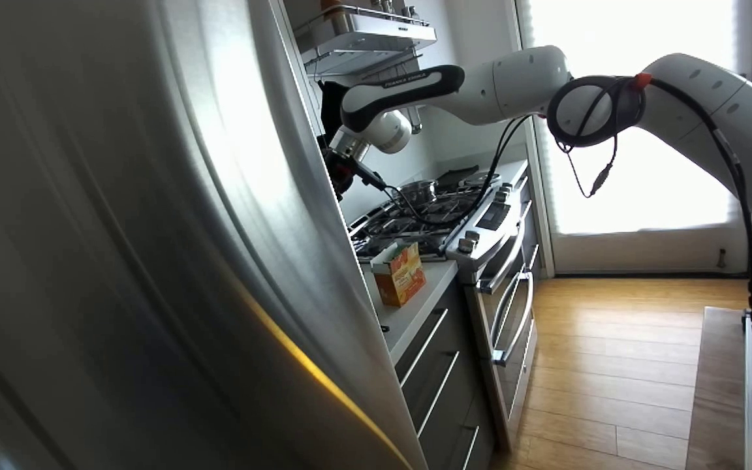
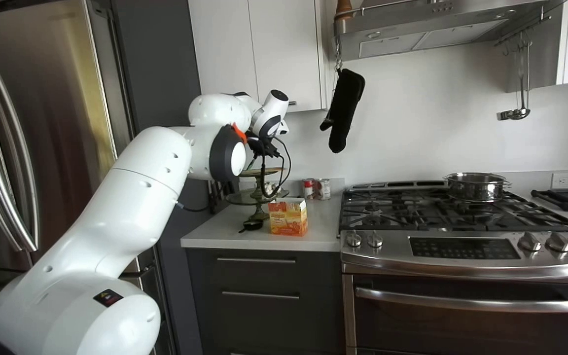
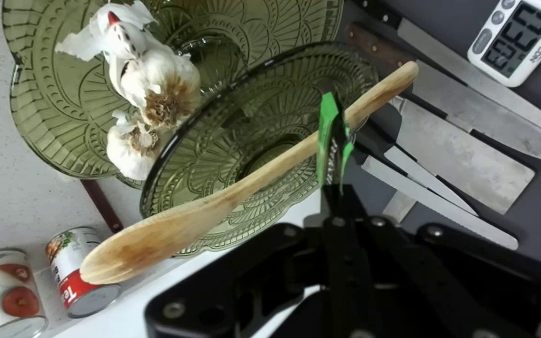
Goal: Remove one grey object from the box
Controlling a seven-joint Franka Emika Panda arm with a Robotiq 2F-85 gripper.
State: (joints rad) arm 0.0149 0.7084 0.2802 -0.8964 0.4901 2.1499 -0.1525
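The box is a small orange carton with an open top on the counter, left of the stove. It also shows in an exterior view; its inside is mostly hidden. My gripper is over the tiered glass stand, behind and above the box and apart from it. It also shows in an exterior view. Its fingers are together around a thin green-and-dark packet with white lettering, standing out beyond the fingertips. I cannot make out a clearly grey object.
A wooden spoon lies across the stand's upper dish. Garlic sits on its lower dish. Knives and a timer are beside it. Cans, a stove, a hanging mitt and a fridge surround.
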